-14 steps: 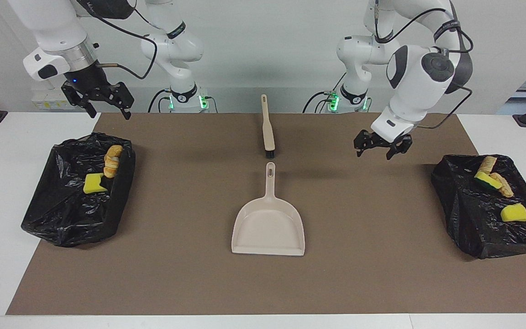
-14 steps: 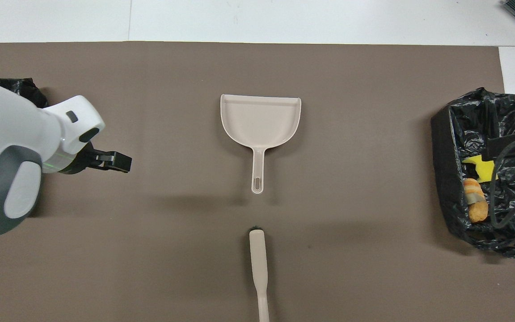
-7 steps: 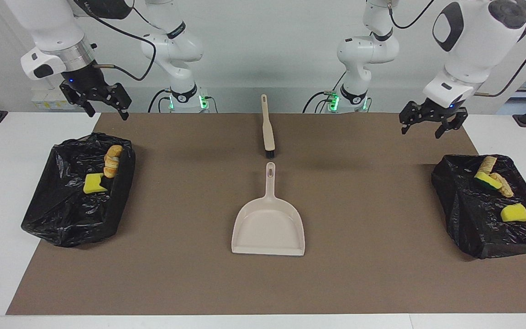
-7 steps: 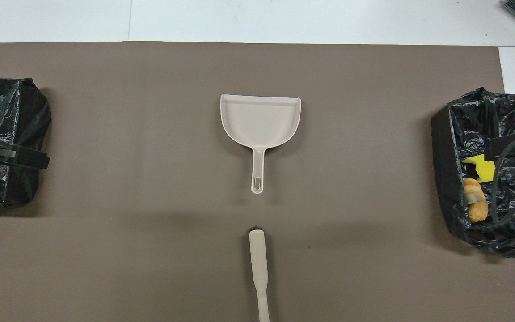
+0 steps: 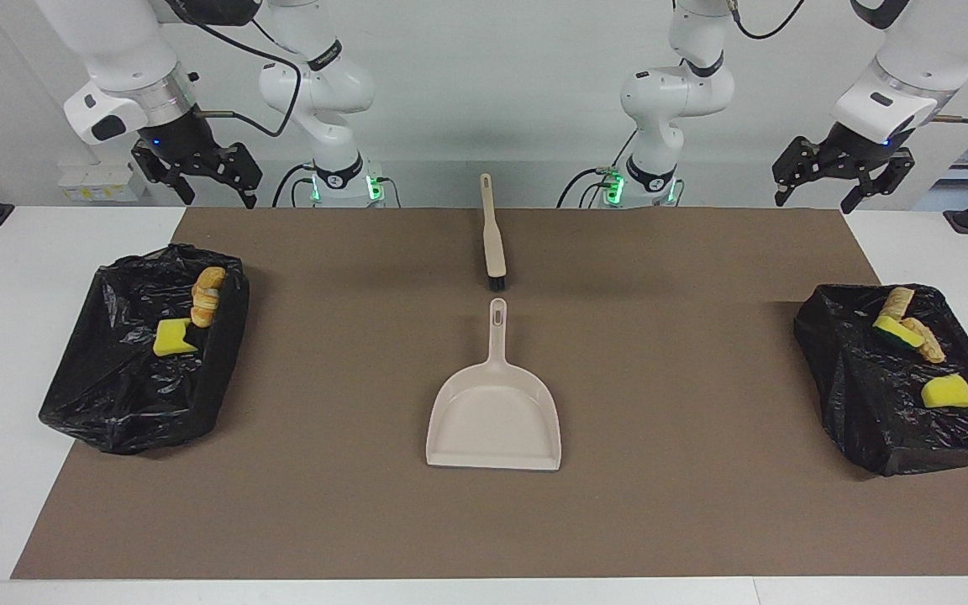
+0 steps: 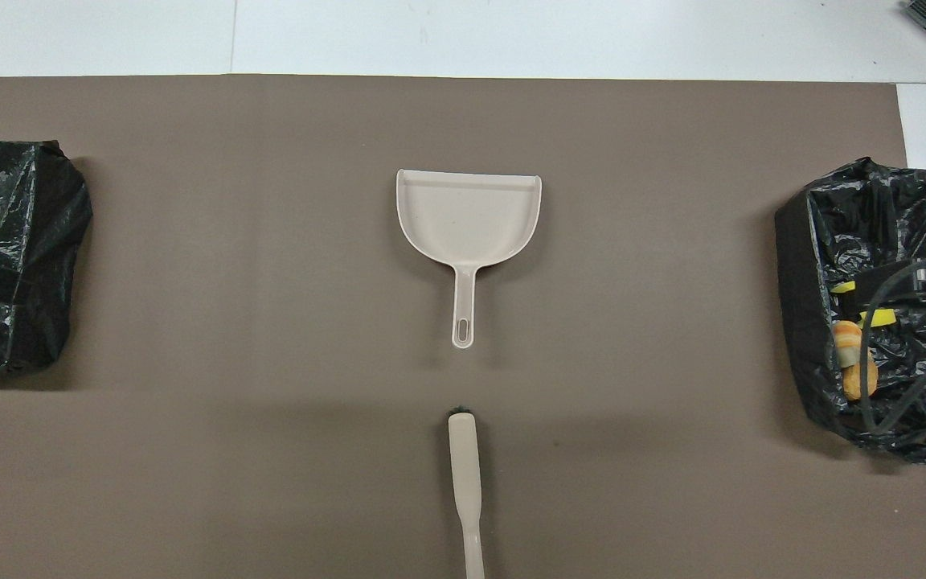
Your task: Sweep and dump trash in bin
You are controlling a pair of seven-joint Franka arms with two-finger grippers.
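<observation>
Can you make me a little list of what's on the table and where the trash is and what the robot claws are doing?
dustpan: empty, flat on the brown mat, mid-table
brush: lying nearer to the robots than the dustpan, apart from it
bin at right arm's end: yellow sponge, bread piece inside
bin at left arm's end: sponges, bread pieces inside
loose trash on mat: none seen
left claw: open, raised, holding nothing
right claw: open, raised, holding nothing

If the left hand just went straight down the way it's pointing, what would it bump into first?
Probably the mat near its corner, or the white table next to it. The left hand hangs open, pointing down, closer to the robots than the bin. Depth is hard to judge.
</observation>
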